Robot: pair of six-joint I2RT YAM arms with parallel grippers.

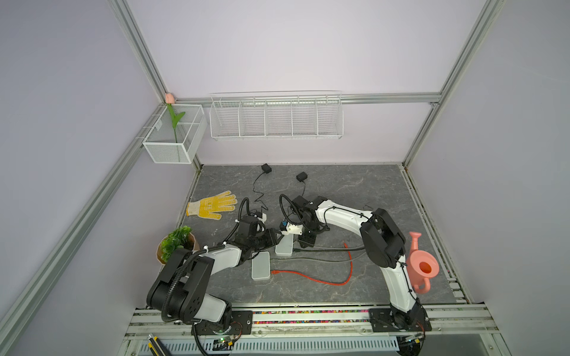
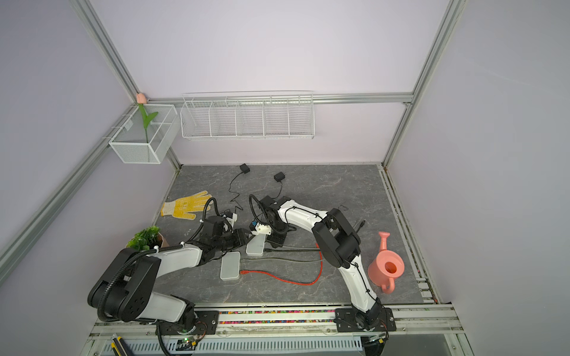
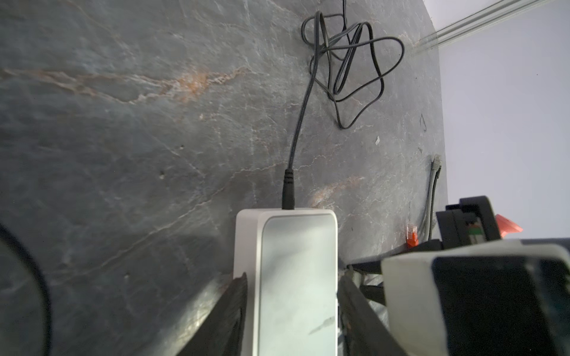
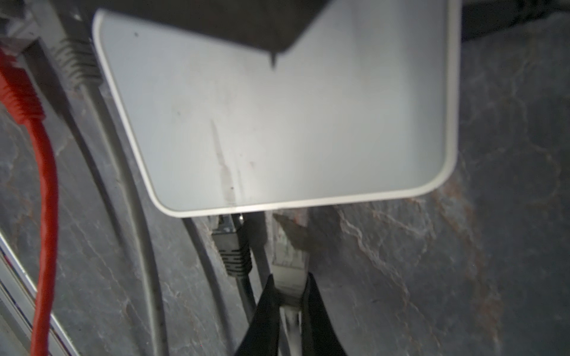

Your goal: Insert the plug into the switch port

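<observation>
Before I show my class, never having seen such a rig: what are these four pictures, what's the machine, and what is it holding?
Two robot arms at a table. Two pictures look down from overhead; two come from cameras on the wrists. The left pincer clasps a white switch; the right pincer pinches a grey plug at that switch's edge. Also lying there: a second switch, red cable, yellow glove, pink watering can, potted plant.

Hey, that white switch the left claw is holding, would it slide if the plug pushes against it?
Probably without support: the switch looks like a light, smooth plastic box on a smooth table. The left claw grips its sides, which should brace it against the grey plug in the right claw.
</observation>
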